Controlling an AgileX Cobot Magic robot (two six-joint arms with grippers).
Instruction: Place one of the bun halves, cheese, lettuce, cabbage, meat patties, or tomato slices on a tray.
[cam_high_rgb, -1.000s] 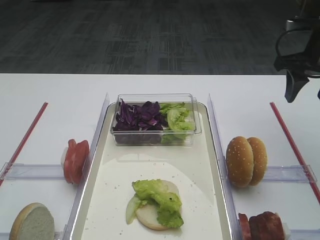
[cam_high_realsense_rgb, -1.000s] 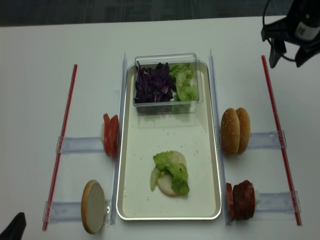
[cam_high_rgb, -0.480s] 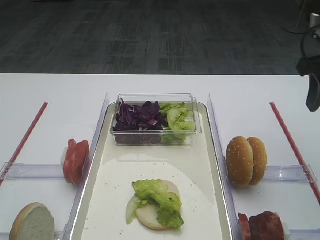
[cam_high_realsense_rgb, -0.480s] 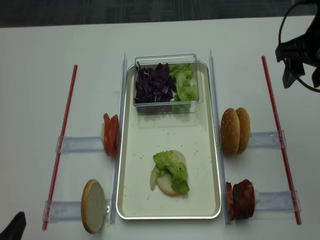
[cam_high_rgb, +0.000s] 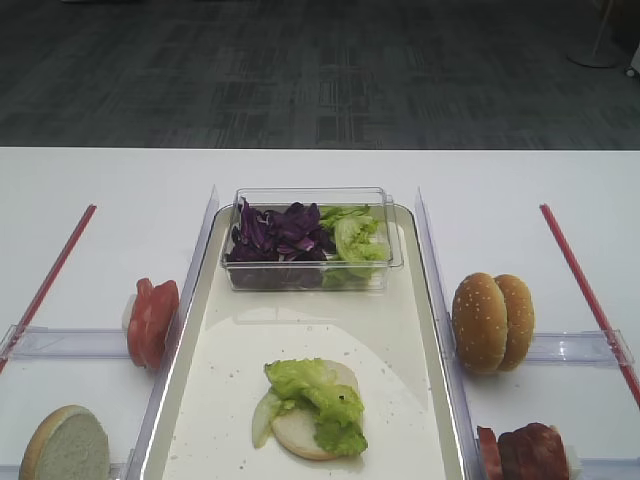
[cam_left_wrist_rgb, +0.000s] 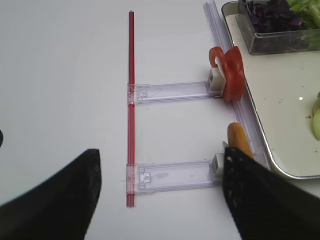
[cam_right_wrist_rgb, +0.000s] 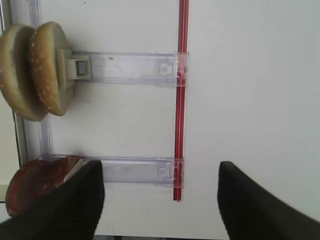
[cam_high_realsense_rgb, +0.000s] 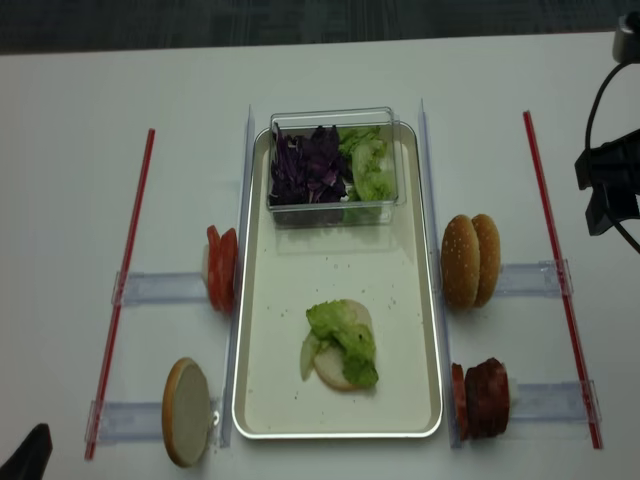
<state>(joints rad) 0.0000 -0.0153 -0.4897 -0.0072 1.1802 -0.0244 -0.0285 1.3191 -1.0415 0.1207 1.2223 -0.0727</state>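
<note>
Cabbage (cam_high_rgb: 275, 229) and lettuce (cam_high_rgb: 354, 238) in box (cam_high_rgb: 310, 272)

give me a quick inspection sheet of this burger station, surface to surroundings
surface: white table, two red strips.
job's things: tray holds a bun half with lettuce on it; clear box on the tray holds cabbage and more lettuce; tomato slices and a pale bun half stand left of it, seeded buns and meat patties right.
clutter: crumbs on tray.
grippers: right gripper open, empty, over the table right of the patties; left gripper open, empty.
cables: black cable on right arm.
surroundings: dark carpet.
</note>
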